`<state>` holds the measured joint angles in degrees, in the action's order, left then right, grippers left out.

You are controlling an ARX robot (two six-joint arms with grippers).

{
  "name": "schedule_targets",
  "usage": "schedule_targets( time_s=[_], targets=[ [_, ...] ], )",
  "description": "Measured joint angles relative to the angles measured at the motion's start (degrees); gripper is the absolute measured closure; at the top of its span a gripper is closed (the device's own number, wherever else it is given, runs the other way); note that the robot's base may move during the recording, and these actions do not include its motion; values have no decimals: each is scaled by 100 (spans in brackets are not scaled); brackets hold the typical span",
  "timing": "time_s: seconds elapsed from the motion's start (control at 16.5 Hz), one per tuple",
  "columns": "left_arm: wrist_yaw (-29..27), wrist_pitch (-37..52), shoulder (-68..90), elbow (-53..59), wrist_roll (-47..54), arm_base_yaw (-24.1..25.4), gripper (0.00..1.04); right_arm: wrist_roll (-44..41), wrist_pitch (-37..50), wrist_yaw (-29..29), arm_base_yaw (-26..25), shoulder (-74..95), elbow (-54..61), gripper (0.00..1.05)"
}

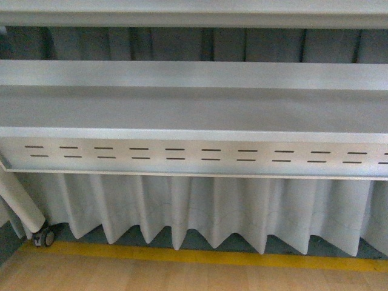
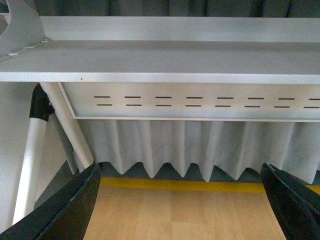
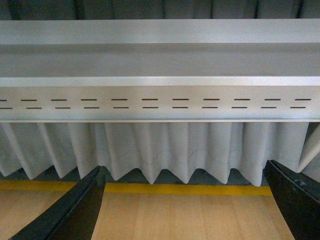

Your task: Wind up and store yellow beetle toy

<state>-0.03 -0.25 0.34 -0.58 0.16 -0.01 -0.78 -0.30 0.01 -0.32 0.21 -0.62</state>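
The yellow beetle toy is out of view in all three views. My left gripper is open, its black fingers spread wide over bare wooden floor with nothing between them. My right gripper is also open, and its dark fingers frame only wooden floor. Neither arm shows in the front view.
A grey metal shelf unit with a slotted front panel fills the front view. A pleated white curtain hangs below it, down to a yellow floor stripe. A white slanted leg with a caster stands at the left.
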Motion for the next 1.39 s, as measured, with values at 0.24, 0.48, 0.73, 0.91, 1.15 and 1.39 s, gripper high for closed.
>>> schedule_targets(
  time_s=[0.24,0.48,0.73,0.91,1.15,1.39],
  targets=[
    [0,0,0,0,2,0,7,0,0,2,0,0,0,7],
    [0,0,0,0,0,0,7,0,0,2,0,0,0,7],
    [0,-2,0,0,0,0,7,0,0,2,0,0,0,7],
    [0,-2,0,0,0,0,7,-2,0,0,0,0,0,7],
    [0,0,0,0,2,0,7,0,0,2,0,0,0,7],
    [0,0,0,0,2,0,7,0,0,2,0,-2,0,7]
  ],
)
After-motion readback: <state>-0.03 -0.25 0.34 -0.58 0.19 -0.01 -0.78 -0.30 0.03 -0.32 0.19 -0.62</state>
